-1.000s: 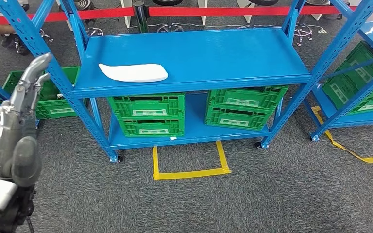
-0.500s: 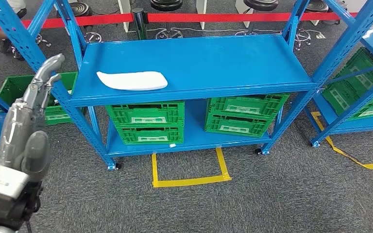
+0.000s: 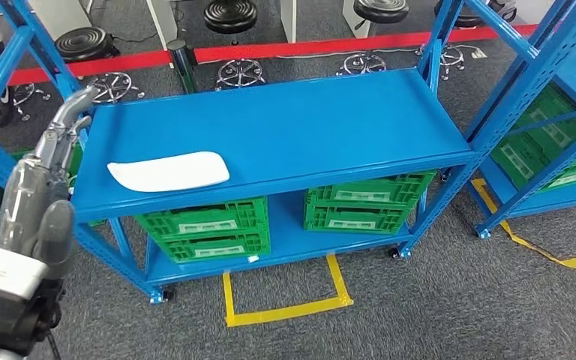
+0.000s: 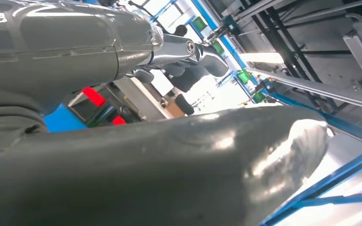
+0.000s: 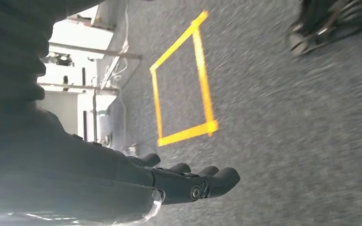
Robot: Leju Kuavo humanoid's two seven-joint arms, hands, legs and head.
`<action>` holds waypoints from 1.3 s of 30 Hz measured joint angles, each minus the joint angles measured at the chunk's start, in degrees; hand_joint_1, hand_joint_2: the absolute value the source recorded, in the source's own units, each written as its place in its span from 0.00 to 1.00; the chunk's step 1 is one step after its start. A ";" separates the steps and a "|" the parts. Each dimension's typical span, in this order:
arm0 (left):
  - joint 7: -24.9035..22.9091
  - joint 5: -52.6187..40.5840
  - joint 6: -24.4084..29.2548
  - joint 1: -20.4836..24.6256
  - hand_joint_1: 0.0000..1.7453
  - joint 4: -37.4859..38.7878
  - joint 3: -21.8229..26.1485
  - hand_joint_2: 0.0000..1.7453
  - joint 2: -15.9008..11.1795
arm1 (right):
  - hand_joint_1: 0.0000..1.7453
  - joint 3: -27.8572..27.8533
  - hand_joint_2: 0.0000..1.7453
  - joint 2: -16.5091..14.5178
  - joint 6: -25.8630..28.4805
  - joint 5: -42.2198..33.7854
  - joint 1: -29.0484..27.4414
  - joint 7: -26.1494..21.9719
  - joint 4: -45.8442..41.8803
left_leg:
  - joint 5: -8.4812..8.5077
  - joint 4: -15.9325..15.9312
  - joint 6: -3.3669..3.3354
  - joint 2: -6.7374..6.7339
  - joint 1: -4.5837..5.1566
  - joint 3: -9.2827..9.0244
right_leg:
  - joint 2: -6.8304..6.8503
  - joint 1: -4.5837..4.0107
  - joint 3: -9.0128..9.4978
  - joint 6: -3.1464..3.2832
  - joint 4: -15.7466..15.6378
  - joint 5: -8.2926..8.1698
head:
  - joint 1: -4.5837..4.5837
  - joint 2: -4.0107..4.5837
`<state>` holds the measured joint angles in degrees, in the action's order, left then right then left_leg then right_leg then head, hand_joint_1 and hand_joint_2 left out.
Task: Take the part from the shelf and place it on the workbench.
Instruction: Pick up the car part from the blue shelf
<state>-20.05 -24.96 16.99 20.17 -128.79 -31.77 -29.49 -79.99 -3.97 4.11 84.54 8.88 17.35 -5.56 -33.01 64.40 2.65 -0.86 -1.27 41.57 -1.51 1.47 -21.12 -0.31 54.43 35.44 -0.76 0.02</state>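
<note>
Right now the white part (image 3: pixel 169 171) lies flat on the top board of the blue shelf (image 3: pixel 292 127), towards that board's left end and close to its front edge, with nothing touching it. Raised beside the shelf's left upright, the left hand (image 3: pixel 49 169) is apart from the part; its fingers (image 3: pixel 71 112) point up and away over the board's left corner, stretched out with nothing between them. From the left wrist view the same hand (image 4: pixel 122 155) appears as a broad grey thumb with darker fingers (image 4: pixel 202 59) reaching out above it, holding nothing.

Hanging low over the grey carpet (image 5: pixel 287 117), the right hand (image 5: pixel 122 183) has dark fingers (image 5: pixel 207 181) extended side by side, lightly apart, with nothing in them. Beyond it, a square of yellow tape (image 5: pixel 181 80) is stuck to the floor.

Below the top board, green crates (image 3: pixel 202 225) sit stacked on the lower board, one stack to the left and another (image 3: pixel 356 206) to the right. A yellow tape outline (image 3: pixel 285 296) marks the carpet in front of the shelf. Behind the shelf runs a red barrier band (image 3: pixel 285 49), with round stool bases (image 3: pixel 240 73) on the floor near it. More blue racking with green crates (image 3: pixel 551 146) stands to the right
</note>
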 joint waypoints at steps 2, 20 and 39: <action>-0.05 0.01 0.03 -0.09 0.00 0.25 -0.13 0.00 0.03 | 0.00 -0.04 1.00 -0.02 0.01 0.01 0.00 0.01 0.01 | 7.78 -2.57 -0.69 -0.56 0.23 -0.21 | 0.01 0.10 2.08 -0.95 -0.29 2.24 | -0.09 0.00; 0.16 0.03 0.24 0.60 0.00 0.15 -0.74 0.00 0.25 | 0.00 -0.50 1.00 -0.18 -0.16 0.05 1.06 0.02 0.08 | -2.20 -6.67 -0.95 3.20 0.32 -18.79 | 2.04 -0.41 -14.25 -0.25 5.03 -8.30 | 1.11 0.00; 0.34 0.07 0.67 0.66 0.00 0.11 -0.77 0.00 0.14 | 0.00 -1.02 1.00 -0.36 -0.17 0.16 1.83 0.04 0.09 | 7.36 -3.52 -4.15 1.23 1.39 -3.39 | 0.66 -1.42 -1.58 -1.33 8.37 6.10 | -0.01 0.00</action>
<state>-19.71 -24.90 17.65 20.82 -128.68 -32.54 -29.35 -81.00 -4.33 3.94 84.70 10.71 17.39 -5.47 -25.65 60.88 -1.51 0.37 0.12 38.18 -0.86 0.05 -22.70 -1.64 62.80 41.54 -0.78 0.02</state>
